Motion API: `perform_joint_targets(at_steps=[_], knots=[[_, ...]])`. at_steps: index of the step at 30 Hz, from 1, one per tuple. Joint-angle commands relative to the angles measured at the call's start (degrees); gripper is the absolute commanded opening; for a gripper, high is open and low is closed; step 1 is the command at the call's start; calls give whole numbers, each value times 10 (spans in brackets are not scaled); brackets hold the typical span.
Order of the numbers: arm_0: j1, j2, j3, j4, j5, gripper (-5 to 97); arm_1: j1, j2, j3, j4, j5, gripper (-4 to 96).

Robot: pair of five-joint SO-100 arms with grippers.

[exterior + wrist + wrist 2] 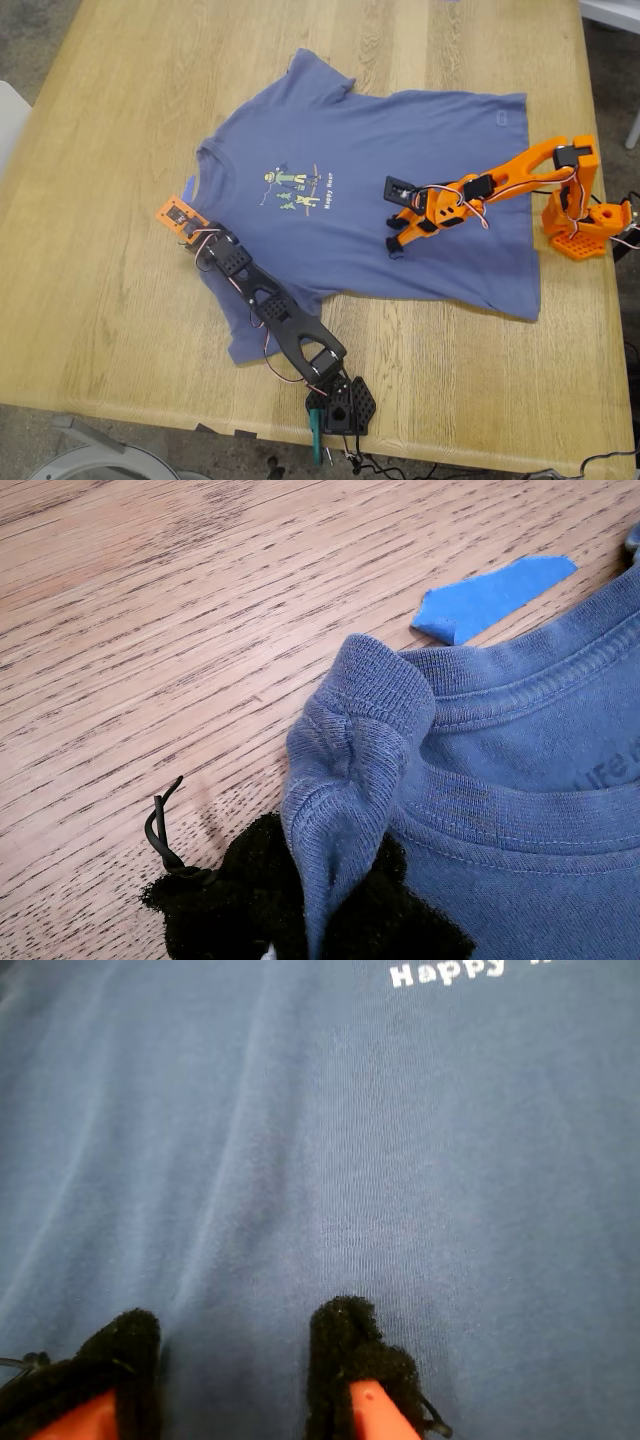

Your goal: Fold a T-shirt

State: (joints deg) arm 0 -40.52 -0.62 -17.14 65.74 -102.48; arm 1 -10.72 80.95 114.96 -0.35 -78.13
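Observation:
The slate-blue T-shirt (440,150) lies spread flat on the wooden table, chest print (295,188) facing up and collar toward the exterior view's left. My first gripper (185,222), on the black arm, is shut on the collar rib (360,730), which bunches up between its black pads (240,890). My second gripper (394,242), on the orange arm, is down on the shirt's middle, beside the print. It is open (235,1360): its padded fingertips (345,1345) press on smooth fabric (300,1160) with a gap between them. White print text (445,972) shows just beyond.
A small blue tape scrap (490,595) sticks to the table (100,290) by the collar. The black arm's base (340,400) sits at the table's near edge, the orange arm's base (585,225) at the exterior view's right edge. Cables (400,468) hang off the near edge.

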Motion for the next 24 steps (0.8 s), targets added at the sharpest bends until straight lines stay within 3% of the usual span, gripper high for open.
perform_joint_targets(at_steps=[1,13,24], knots=[[22,-7,-22,11,-4,-1,4,-10,-25,-20,16,271],[15,-3,-22,20,-4,-1,-37,-94,-75,-60,136,290],[19,-4,-22,26,-4,-1,-90,-121,-90,-40,151,304]])
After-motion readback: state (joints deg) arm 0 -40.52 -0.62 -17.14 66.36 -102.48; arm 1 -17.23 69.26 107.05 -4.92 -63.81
